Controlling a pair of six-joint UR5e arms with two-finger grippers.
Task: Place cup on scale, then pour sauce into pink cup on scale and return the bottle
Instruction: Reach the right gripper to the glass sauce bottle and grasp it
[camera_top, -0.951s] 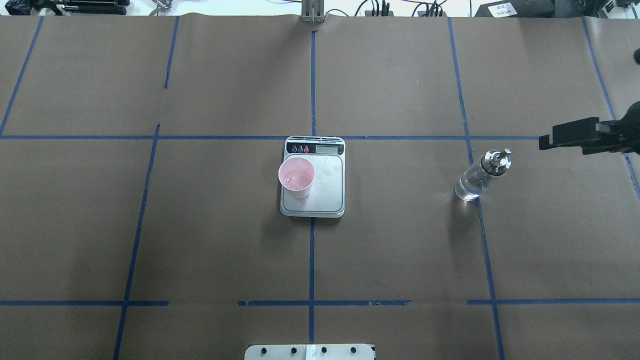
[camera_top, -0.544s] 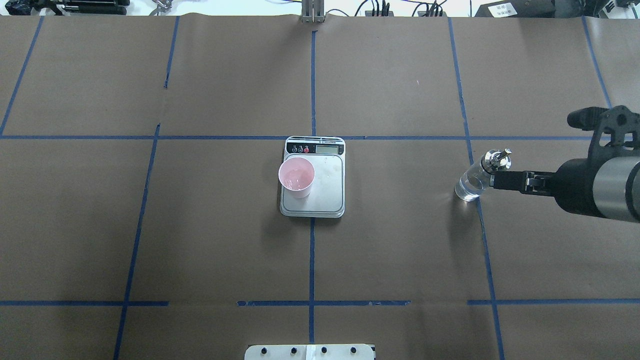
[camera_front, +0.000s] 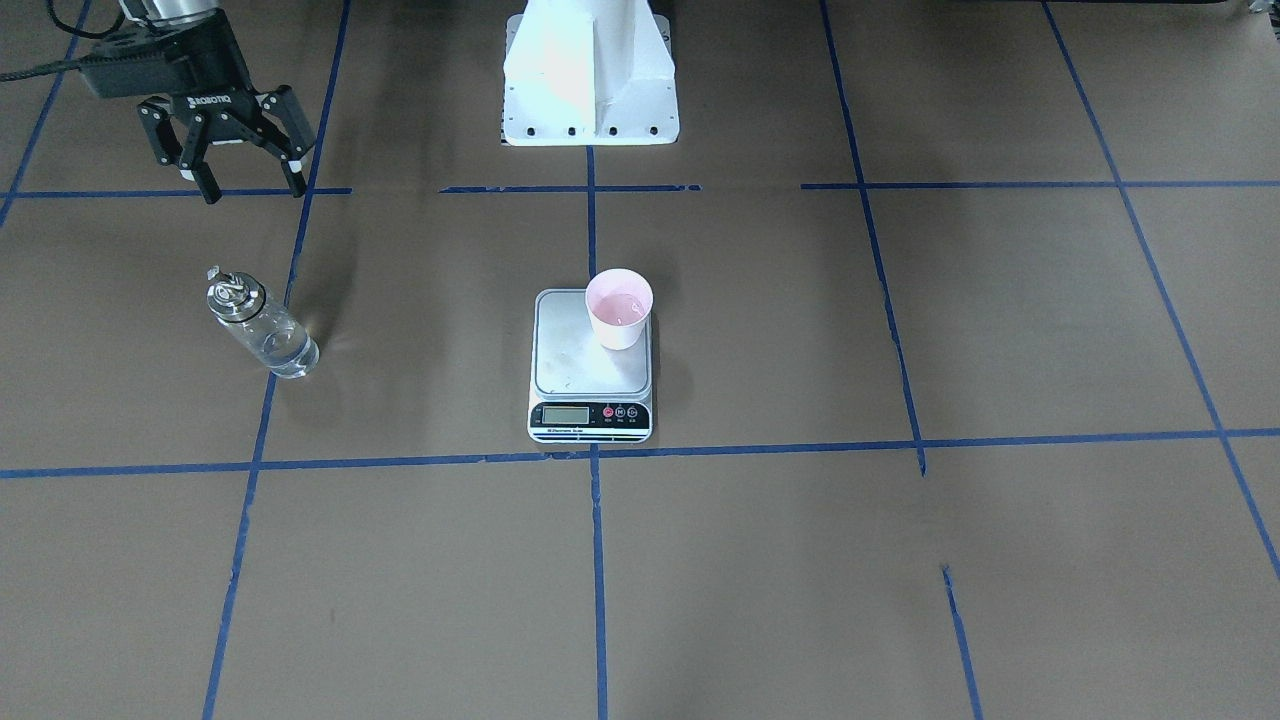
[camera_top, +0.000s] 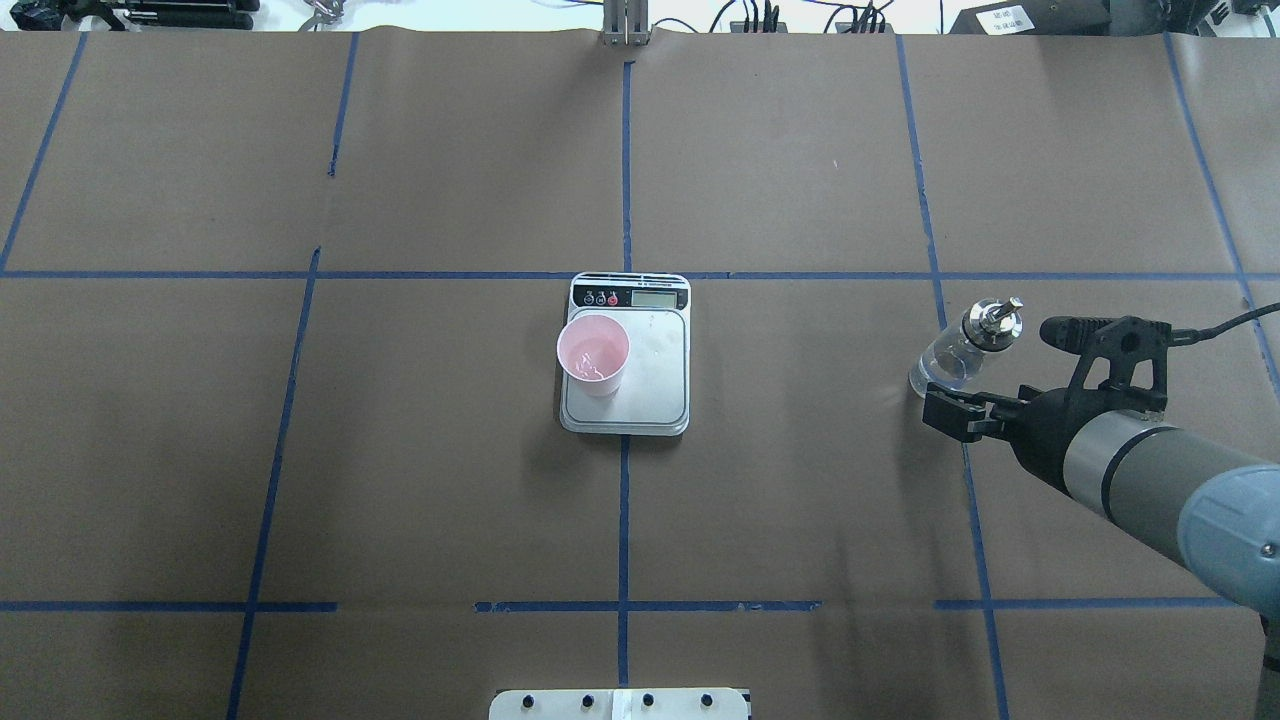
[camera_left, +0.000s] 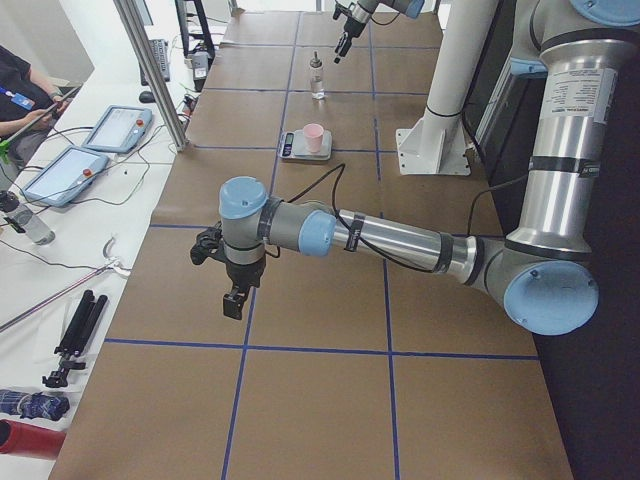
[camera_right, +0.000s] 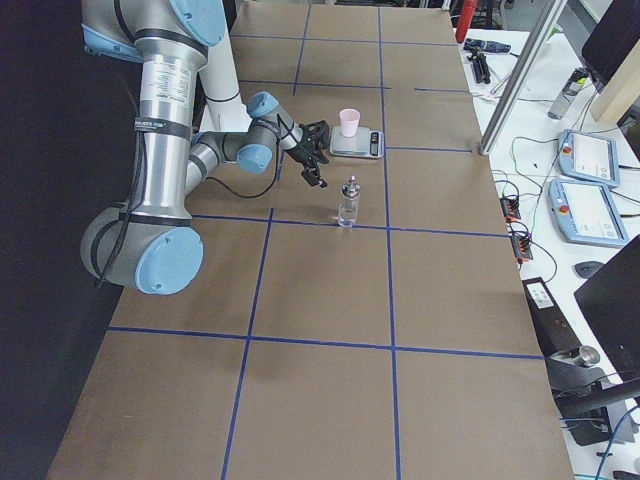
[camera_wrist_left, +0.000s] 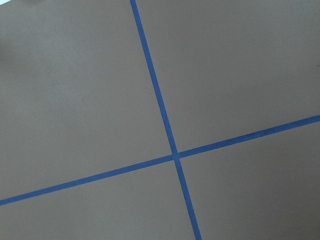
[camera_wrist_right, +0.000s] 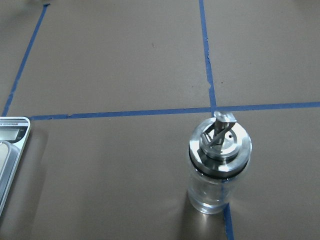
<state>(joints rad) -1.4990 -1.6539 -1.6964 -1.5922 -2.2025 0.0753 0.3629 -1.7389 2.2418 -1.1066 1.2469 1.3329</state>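
Note:
The pink cup (camera_top: 593, 354) stands upright on the left part of the scale's (camera_top: 655, 400) steel platform, with clear liquid in it; it also shows in the front view (camera_front: 619, 308) on the scale (camera_front: 575, 365). The glass bottle (camera_top: 962, 350) with its silver spout stands upright on the table to the right, with a little clear sauce at its bottom. It shows in the right wrist view (camera_wrist_right: 219, 165). My right gripper (camera_front: 254, 190) is open and empty, apart from the bottle (camera_front: 260, 330), on the robot's side of it. My left gripper (camera_left: 232, 300) hangs over bare table far away; it is open and empty.
Brown paper with blue tape lines covers the table (camera_top: 800, 480). The robot's white base (camera_front: 590, 75) stands at the near middle edge. The left wrist view shows only a tape crossing (camera_wrist_left: 174, 155). Cables and gear lie along the far edge (camera_top: 760, 15).
My right arm has swung in from the far right edge, passed beside the bottle, and now sits nearer the robot with the gripper just short of the bottle. Cup, scale and bottle have not moved.

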